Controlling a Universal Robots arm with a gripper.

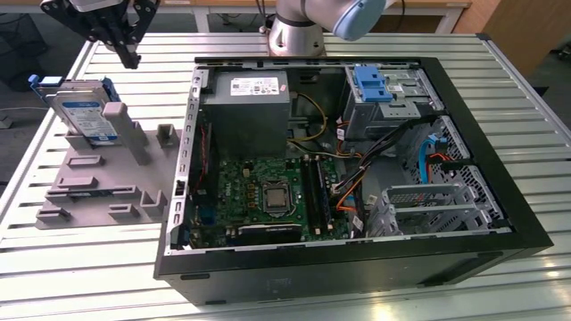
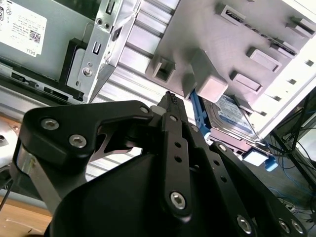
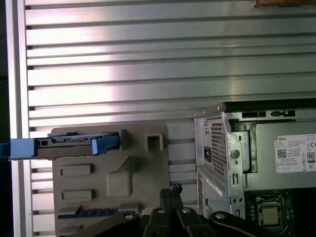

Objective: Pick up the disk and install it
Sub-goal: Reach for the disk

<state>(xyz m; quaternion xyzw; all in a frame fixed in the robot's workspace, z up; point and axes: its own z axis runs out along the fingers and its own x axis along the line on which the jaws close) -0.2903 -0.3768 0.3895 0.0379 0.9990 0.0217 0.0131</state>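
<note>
Lab: slatted aluminium bench, opened computer case.

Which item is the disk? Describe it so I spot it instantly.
On the exterior view's left, beside the open computer case, lies a grey fixture plate. At its far end the disk stands propped: silver, white-and-blue label, blue frame, unlike the plate's grey blocks.

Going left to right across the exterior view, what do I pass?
disk → grey metal box → blue bracket → case's right wall
</note>
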